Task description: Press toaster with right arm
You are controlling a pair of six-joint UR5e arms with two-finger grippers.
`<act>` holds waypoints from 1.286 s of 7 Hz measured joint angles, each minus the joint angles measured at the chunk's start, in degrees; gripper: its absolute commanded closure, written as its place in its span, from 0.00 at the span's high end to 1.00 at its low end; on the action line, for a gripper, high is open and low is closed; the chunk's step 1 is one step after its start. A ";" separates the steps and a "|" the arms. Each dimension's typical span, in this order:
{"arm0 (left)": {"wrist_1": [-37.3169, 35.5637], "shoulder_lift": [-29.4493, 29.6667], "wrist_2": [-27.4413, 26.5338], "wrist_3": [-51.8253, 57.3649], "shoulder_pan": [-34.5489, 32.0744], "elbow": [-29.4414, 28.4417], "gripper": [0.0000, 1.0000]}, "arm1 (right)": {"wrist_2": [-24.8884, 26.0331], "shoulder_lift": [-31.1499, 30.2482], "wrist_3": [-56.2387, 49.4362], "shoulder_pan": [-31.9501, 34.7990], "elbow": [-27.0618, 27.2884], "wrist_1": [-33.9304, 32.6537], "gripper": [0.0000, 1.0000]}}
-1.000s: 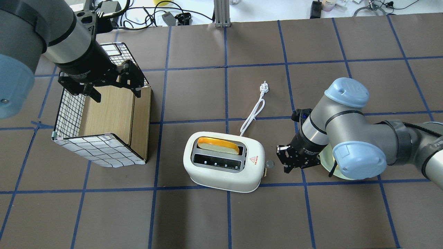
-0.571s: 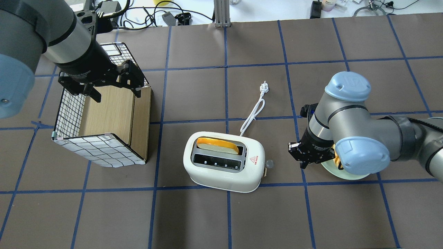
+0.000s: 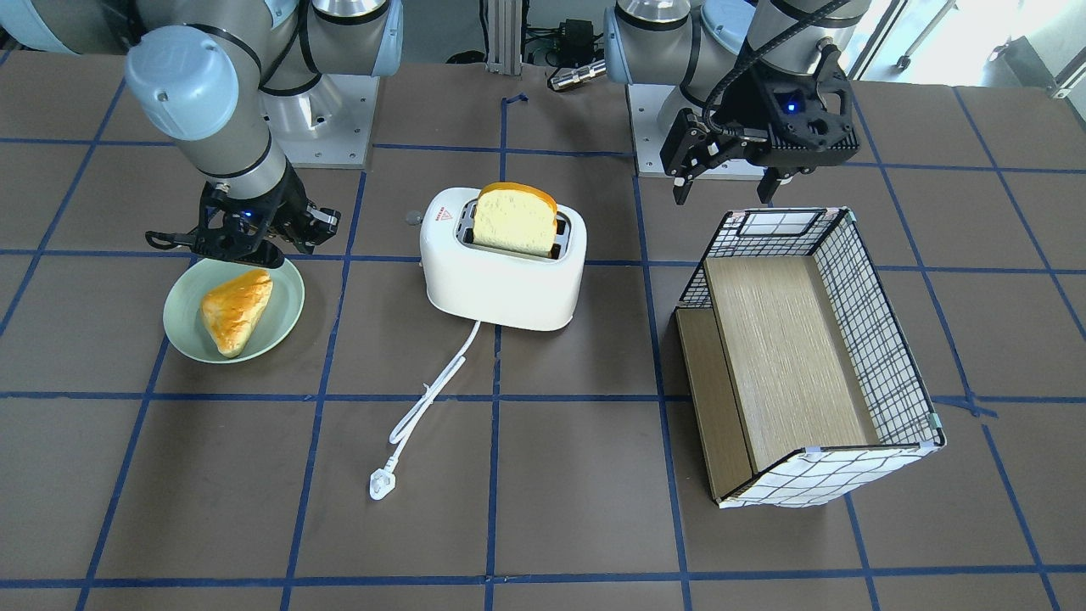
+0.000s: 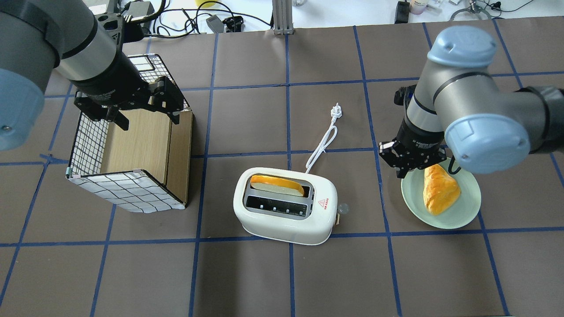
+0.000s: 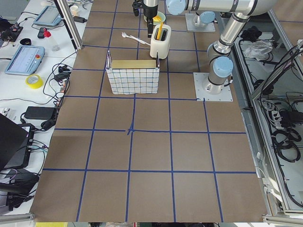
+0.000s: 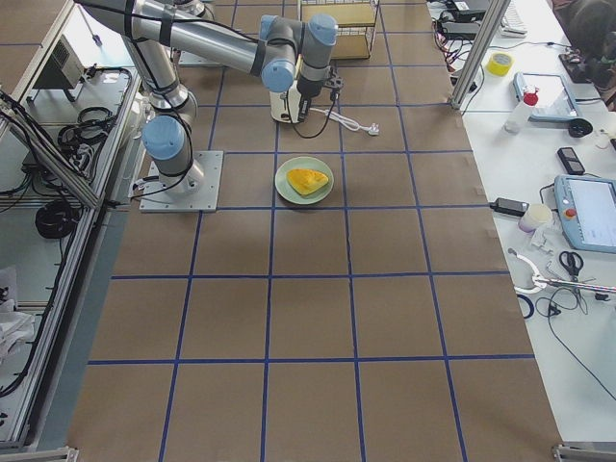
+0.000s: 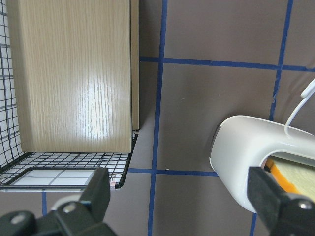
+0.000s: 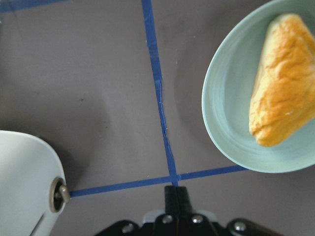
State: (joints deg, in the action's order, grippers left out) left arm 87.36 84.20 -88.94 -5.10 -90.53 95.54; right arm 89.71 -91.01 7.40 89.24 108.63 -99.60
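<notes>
Detail peculiar to the front-facing view: bread slice (image 3: 513,219) standing tall out of one slot of the toaster (image 3: 505,271), reduced from overhead to a thin top edge. Shown by the right wrist camera: right pincer (image 8: 174,194) pinched fully together, gripping nothing, plus a small round knob (image 8: 59,192) on the toaster's end face. Shown by the left wrist camera: left pincer (image 7: 182,196) spread wide, empty, above the wire basket (image 7: 64,162).

Toaster near the middle of the table (image 4: 264,281), well apart from the right pincer and to its left, knob end turned toward it. Right pincer raised by the edge of a green plate (image 4: 440,222) bearing a pastry (image 4: 438,189).

White, rounded, two-slot; red triangle sticker (image 4: 323,203) on top; white cord (image 4: 324,143) trailing off to a loose plug (image 4: 336,110).
</notes>
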 measured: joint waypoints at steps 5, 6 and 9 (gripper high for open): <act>0.00 0.00 0.00 0.00 0.00 -0.06 1.00 | 0.64 0.00 -5.24 0.15 -9.77 -1.01 1.00; 0.00 0.00 0.00 0.00 0.00 -0.04 1.00 | 0.74 0.02 -6.39 0.15 -10.65 -1.09 1.00; 0.00 0.00 0.00 0.00 0.00 0.00 1.00 | 1.13 0.35 -8.58 0.10 -12.58 -0.96 1.00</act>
State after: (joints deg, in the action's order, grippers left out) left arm 87.36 84.20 -88.95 -5.10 -90.53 95.53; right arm 90.84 -90.66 -1.19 89.34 96.06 -100.56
